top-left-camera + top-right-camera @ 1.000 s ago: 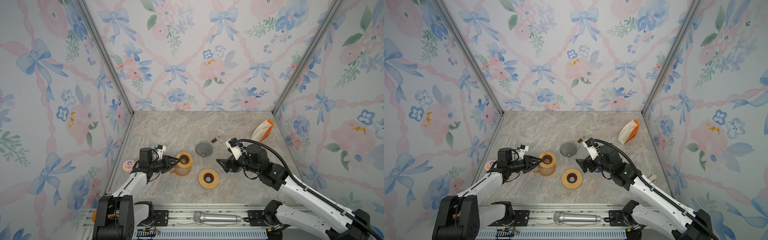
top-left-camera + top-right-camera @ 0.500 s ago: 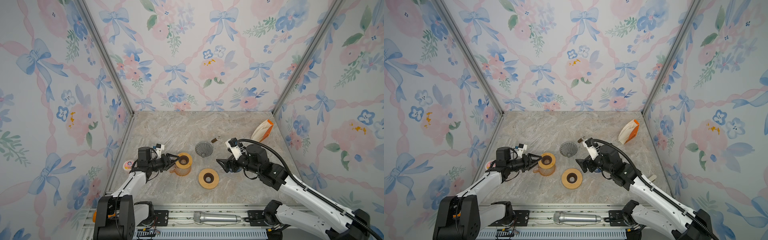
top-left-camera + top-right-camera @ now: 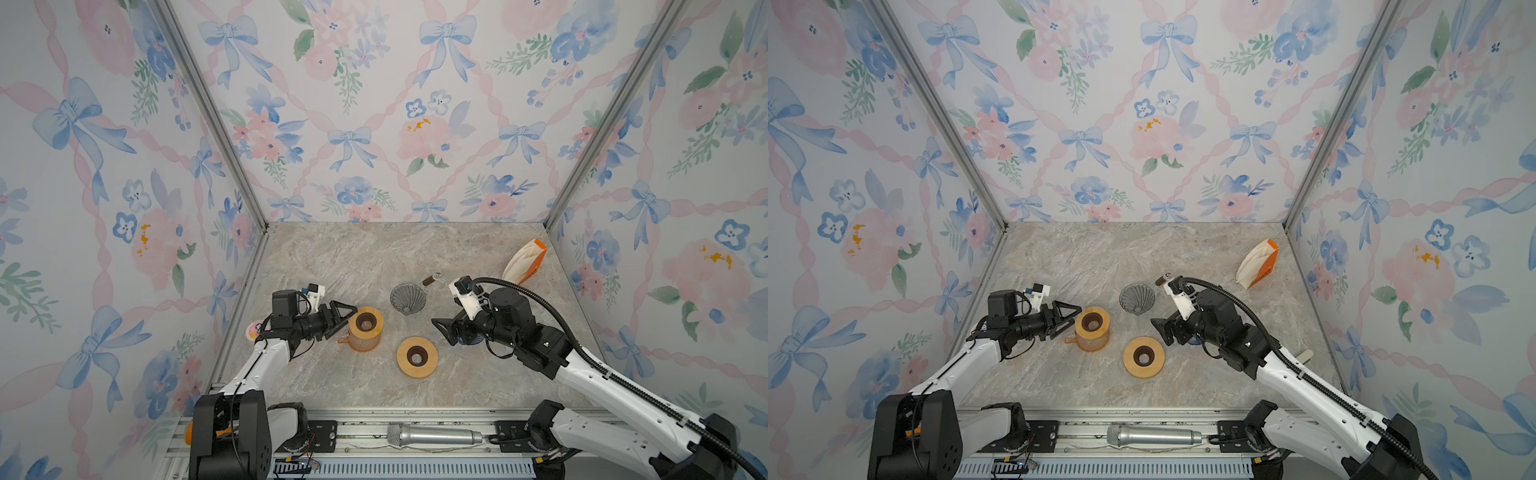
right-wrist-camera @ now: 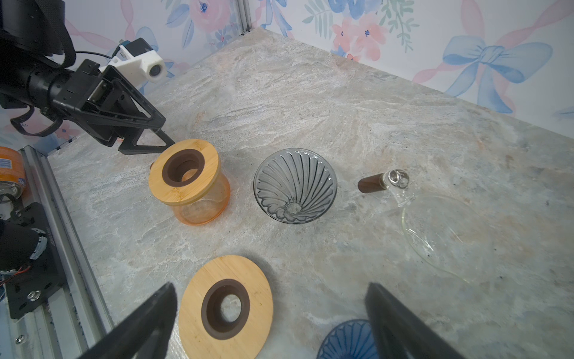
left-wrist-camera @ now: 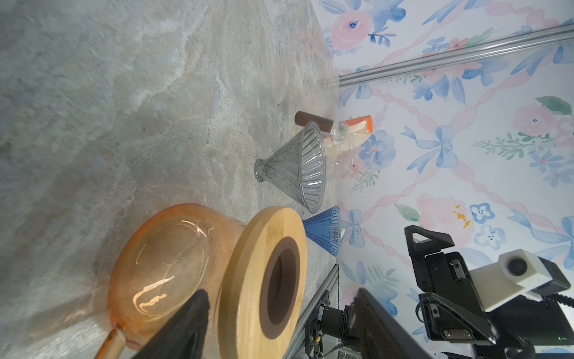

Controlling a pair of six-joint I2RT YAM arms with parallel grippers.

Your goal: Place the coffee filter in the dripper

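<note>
The coffee filters are white papers in an orange packet leaning at the back right wall, far from both arms. A grey ribbed glass dripper stands mid-table. My left gripper is open, its fingers just left of the wooden ring lid on an orange glass jar, not gripping it. My right gripper hangs open and empty right of the dripper, above a blue dripper.
A loose wooden ring lies in front of the grey dripper. A clear glass server with a dark wooden handle lies behind the right gripper. A small round roll sits at the left edge, a microphone on the front rail.
The left gripper's jaws have spread wide at the orange jar's wooden lid, which stays on the jar. The right arm has not moved.
</note>
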